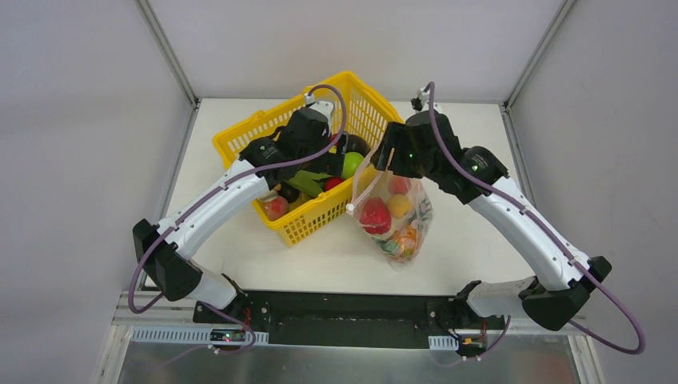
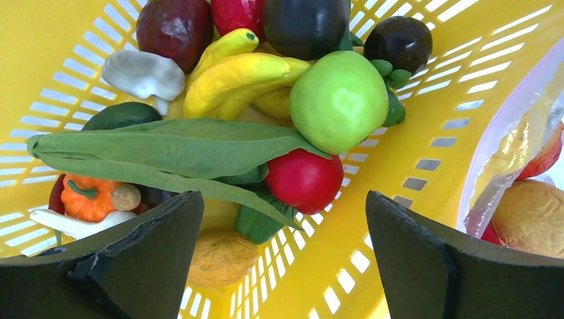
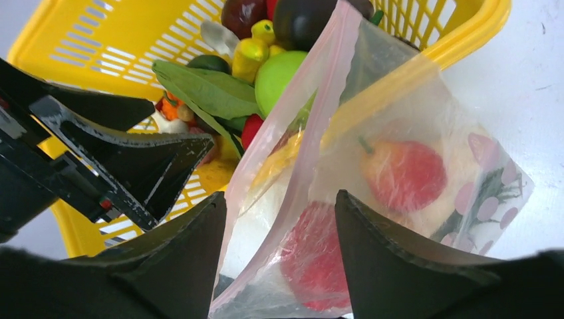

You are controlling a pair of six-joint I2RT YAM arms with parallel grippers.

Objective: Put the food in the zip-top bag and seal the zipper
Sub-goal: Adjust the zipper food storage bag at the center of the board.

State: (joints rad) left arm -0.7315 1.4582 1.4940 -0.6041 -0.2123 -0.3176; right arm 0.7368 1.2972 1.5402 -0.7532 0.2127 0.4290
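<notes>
The yellow basket holds the loose food: a green apple, a red tomato, yellow bananas, a long green leaf, a dark avocado and others. My left gripper is open and empty, above the basket over the tomato. The clear zip-top bag leans on the basket's right side with several fruits inside. Its pinkish zipper runs up between my right gripper's fingers. My right gripper is open around the bag's mouth edge, not pinching it.
The basket walls are clear of my left gripper. The left gripper's fingers show in the right wrist view, close to the bag's mouth. White tabletop lies in front of the basket and bag.
</notes>
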